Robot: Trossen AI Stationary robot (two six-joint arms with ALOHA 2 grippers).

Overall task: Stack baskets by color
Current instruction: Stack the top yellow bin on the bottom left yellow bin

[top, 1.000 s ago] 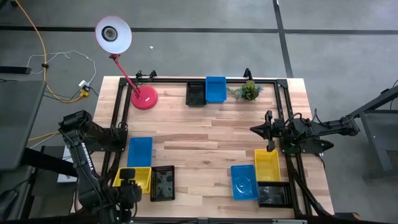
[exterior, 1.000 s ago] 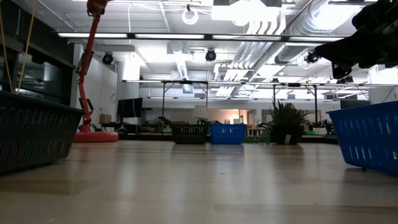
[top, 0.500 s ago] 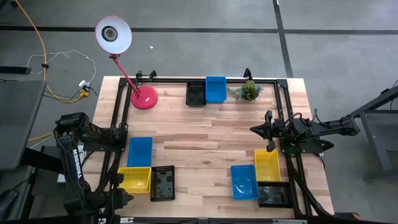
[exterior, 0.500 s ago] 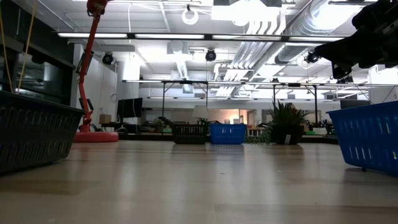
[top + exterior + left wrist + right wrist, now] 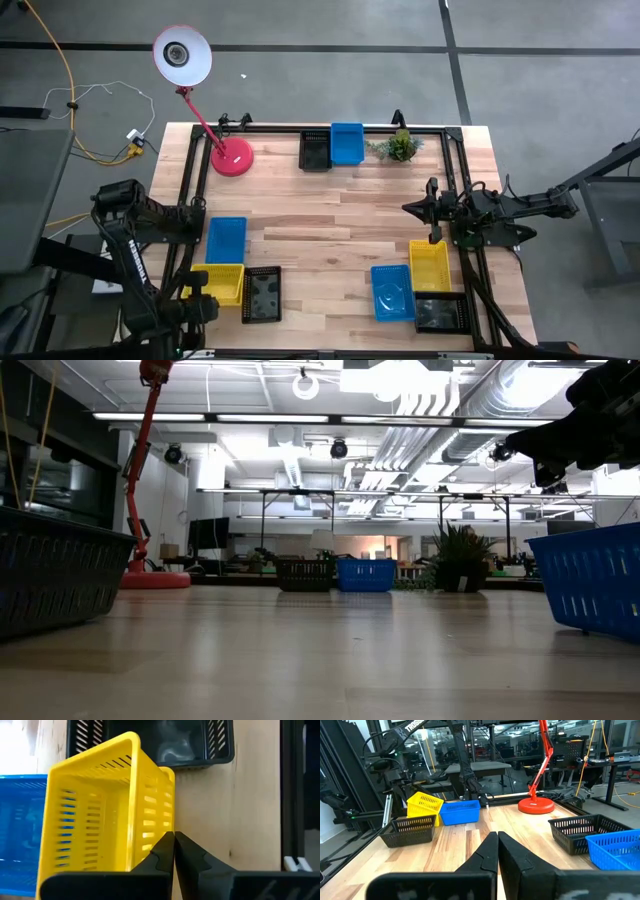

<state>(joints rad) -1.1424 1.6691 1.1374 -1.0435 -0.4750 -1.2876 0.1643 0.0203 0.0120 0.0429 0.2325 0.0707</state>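
Note:
A yellow basket (image 5: 224,283) stands at the near left between a blue basket (image 5: 225,240) and a black basket (image 5: 262,295). It is tipped, its near side raised, as the right wrist view shows (image 5: 425,803). My left gripper (image 5: 200,305) is shut at its near left corner. My right gripper (image 5: 494,838) is shut and hangs still above the table by the right-hand yellow basket (image 5: 428,264). Beside that one lie a blue basket (image 5: 392,292) and a black basket (image 5: 438,312). Another black basket (image 5: 315,150) and blue basket (image 5: 347,142) rest at the far edge. My left gripper has its shut fingertips (image 5: 165,845) at the yellow basket's wall, at the near left corner (image 5: 161,827), slanting down from the table's left. Whether the wall lies between the fingers, I cannot tell. The basket is tilted, resting in another yellow basket.
A pink desk lamp (image 5: 231,157) stands at the far left and a small green plant (image 5: 400,147) at the far right. Black frame rails (image 5: 190,230) run along the table's edges. Bare wood (image 5: 330,230) lies in the middle.
My left gripper has gone down and toward the table's near left corner, off the top of the yellow basket to its corner. The basket, flat before, now stands tipped with its near side raised, resting in another yellow basket.

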